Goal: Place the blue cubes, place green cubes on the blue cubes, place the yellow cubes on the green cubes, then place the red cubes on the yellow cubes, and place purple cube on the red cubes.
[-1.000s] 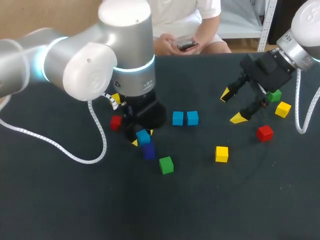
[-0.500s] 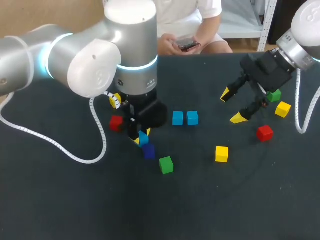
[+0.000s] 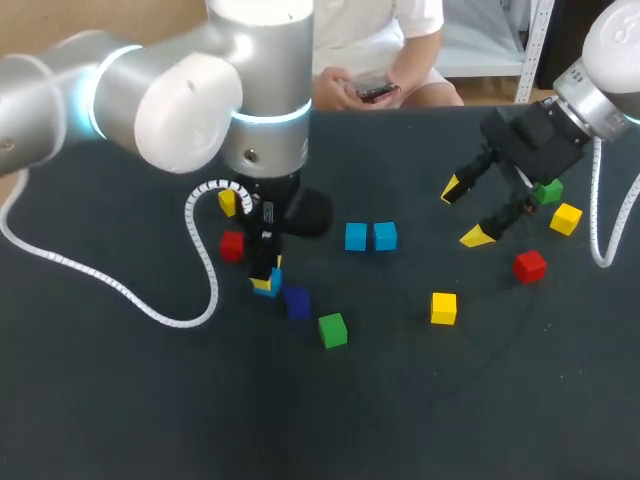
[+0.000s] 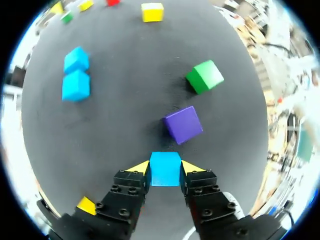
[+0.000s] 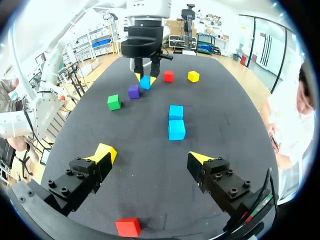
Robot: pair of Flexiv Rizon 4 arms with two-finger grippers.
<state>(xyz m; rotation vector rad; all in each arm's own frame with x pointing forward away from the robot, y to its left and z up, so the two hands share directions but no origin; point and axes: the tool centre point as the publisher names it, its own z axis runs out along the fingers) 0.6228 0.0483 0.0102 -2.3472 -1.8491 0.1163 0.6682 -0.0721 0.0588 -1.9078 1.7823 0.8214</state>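
head view: claw (image 3: 266, 283) grips blue cube (image 3: 271, 277)

Left claw (image 4: 165, 167), clamped on blue cube (image 4: 165, 169): purple cube (image 4: 183, 124) sits just ahead, in the way of any straight advance. Green cube (image 4: 205, 76) lies beyond it. Red cube (image 3: 232, 245) is near on the claw's other side. Blue pair (image 3: 370, 237) well apart. Open lane between that pair and right claw (image 3: 468, 212). Wide room over counter (image 3: 150, 400) on the robot's side; lone yellow cube (image 3: 443, 307) there.
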